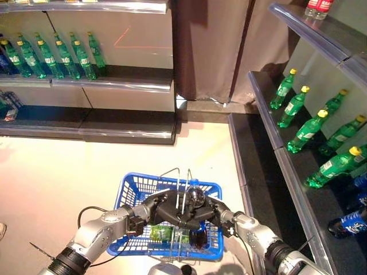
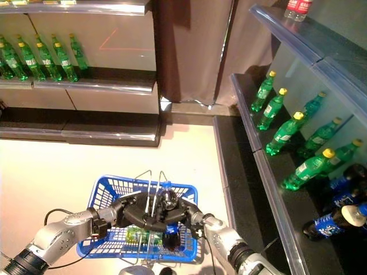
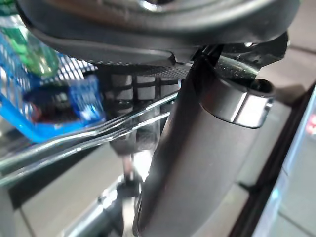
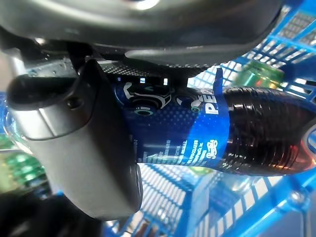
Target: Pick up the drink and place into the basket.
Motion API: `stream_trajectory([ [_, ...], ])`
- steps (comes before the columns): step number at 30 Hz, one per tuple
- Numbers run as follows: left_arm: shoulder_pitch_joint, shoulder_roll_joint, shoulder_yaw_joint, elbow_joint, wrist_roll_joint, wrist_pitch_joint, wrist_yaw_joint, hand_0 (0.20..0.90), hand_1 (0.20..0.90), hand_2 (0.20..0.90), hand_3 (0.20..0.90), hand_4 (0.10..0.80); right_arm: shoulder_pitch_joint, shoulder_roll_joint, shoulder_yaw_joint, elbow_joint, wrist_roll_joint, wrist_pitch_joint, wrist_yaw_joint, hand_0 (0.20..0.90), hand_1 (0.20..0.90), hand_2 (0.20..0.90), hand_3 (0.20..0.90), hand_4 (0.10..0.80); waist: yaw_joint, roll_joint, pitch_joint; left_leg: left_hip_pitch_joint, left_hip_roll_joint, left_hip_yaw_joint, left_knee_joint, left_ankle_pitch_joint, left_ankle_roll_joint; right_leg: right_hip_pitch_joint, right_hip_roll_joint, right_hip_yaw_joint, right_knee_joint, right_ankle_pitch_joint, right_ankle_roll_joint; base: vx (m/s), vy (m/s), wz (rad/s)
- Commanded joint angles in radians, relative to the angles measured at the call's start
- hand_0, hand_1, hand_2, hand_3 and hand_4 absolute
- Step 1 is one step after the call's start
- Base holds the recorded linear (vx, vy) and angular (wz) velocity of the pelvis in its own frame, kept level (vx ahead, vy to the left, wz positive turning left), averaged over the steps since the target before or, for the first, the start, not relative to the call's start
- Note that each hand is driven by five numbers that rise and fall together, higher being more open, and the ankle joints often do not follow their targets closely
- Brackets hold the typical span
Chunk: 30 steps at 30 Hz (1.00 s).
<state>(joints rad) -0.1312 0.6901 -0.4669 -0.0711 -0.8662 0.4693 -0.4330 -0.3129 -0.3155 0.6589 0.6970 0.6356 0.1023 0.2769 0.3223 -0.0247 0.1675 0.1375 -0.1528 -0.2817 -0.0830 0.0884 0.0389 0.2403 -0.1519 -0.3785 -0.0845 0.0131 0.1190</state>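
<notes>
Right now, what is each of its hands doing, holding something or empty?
Left hand: closed round the basket's metal handles.
Right hand: closed round a dark cola bottle, low over the blue basket.

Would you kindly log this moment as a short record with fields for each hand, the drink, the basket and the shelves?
right hand: curled round the cola bottle, over the basket
left hand: closed round the basket's wire handles
cola bottle: dark, blue label, lying sideways in the hand
basket: blue, hanging from the left hand, a green bottle already inside
shelves: green bottles at the right and far left
</notes>
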Motion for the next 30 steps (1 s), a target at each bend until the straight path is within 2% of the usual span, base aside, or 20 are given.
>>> stream_trajectory([
  [1, -0.281, -0.162, 0.001, -0.228, -0.212, -0.155, -0.156, 0.300, 0.300, 0.300, 0.200, 0.100, -0.221, 0.010, 0.042, 0.048, 0.009, -0.056, 0.090, 0.300, 0.300, 0.300, 0.200, 0.100, -0.011, 0.020, -0.161, 0.024, 0.034, 0.145, 0.014, -0.132, -0.045, -0.042, 0.030, -0.016, 0.071, -0.046, 0.000, 0.023, 0.045, 0.25],
  [8, -0.318, -0.193, -0.036, -0.262, -0.281, -0.179, -0.119, 0.300, 0.300, 0.300, 0.200, 0.100, -0.273, 0.000, 0.082, 0.157, -0.171, -0.078, 0.076, 0.300, 0.300, 0.300, 0.200, 0.100, 0.002, 0.011, -0.166, 0.026, 0.028, 0.133, 0.017, -0.134, -0.042, -0.037, 0.020, -0.029, 0.076, -0.046, 0.002, 0.023, 0.029, 0.09],
  [15, -0.312, -0.272, -0.055, -0.279, -0.331, -0.152, -0.072, 0.300, 0.300, 0.300, 0.200, 0.100, -0.296, 0.041, 0.134, 0.230, -0.423, -0.124, -0.063, 0.300, 0.300, 0.300, 0.200, 0.100, 0.012, 0.008, -0.167, 0.022, 0.024, 0.126, 0.028, -0.138, -0.038, -0.032, 0.012, -0.034, 0.072, -0.041, 0.001, 0.021, 0.031, 0.02],
  [19, -0.305, -0.311, -0.095, -0.277, -0.356, -0.130, -0.082, 0.300, 0.300, 0.300, 0.200, 0.100, -0.326, 0.072, 0.164, 0.244, -0.532, -0.078, -0.149, 0.300, 0.300, 0.300, 0.200, 0.100, 0.021, 0.007, -0.166, 0.017, 0.022, 0.122, 0.035, -0.139, -0.037, -0.030, 0.008, -0.038, 0.068, -0.037, 0.001, 0.023, 0.026, 0.02],
  [20, -0.305, -0.321, -0.103, -0.278, -0.361, -0.124, -0.082, 0.300, 0.300, 0.300, 0.200, 0.100, -0.331, 0.080, 0.169, 0.252, -0.554, -0.064, -0.167, 0.349, 0.349, 0.349, 0.258, 0.158, 0.023, 0.007, -0.166, 0.016, 0.021, 0.121, 0.035, -0.139, -0.036, -0.030, 0.007, -0.039, 0.066, -0.035, 0.000, 0.030, 0.031, 0.03],
  [22, -0.308, -0.335, -0.121, -0.279, -0.365, -0.128, -0.077, 0.300, 0.300, 0.300, 0.200, 0.100, -0.335, 0.094, 0.171, 0.267, -0.566, -0.026, -0.191, 0.900, 0.900, 0.900, 0.900, 0.800, 0.025, 0.008, -0.166, 0.016, 0.019, 0.121, 0.036, -0.139, -0.035, -0.028, 0.004, -0.042, 0.064, -0.033, 0.002, 0.027, 0.039, 0.03],
  [27, -0.320, -0.358, -0.141, -0.274, -0.360, -0.139, -0.040, 0.300, 0.300, 0.300, 0.200, 0.100, -0.341, 0.121, 0.164, 0.292, -0.585, 0.005, -0.202, 0.900, 0.900, 0.900, 0.900, 0.800, 0.026, 0.008, -0.167, 0.017, 0.018, 0.122, 0.039, -0.143, -0.032, -0.029, -0.002, -0.042, 0.068, -0.031, 0.005, 0.017, 0.020, 0.03],
  [30, -0.319, -0.355, -0.138, -0.264, -0.291, -0.183, -0.035, 0.300, 0.300, 0.300, 0.200, 0.100, -0.330, 0.126, 0.162, 0.290, -0.578, 0.020, -0.212, 0.900, 0.900, 0.900, 0.900, 0.800, 0.023, 0.007, -0.170, 0.018, 0.017, 0.126, 0.042, -0.146, -0.030, -0.032, -0.004, -0.036, 0.072, -0.031, 0.006, 0.024, 0.021, 0.11],
])
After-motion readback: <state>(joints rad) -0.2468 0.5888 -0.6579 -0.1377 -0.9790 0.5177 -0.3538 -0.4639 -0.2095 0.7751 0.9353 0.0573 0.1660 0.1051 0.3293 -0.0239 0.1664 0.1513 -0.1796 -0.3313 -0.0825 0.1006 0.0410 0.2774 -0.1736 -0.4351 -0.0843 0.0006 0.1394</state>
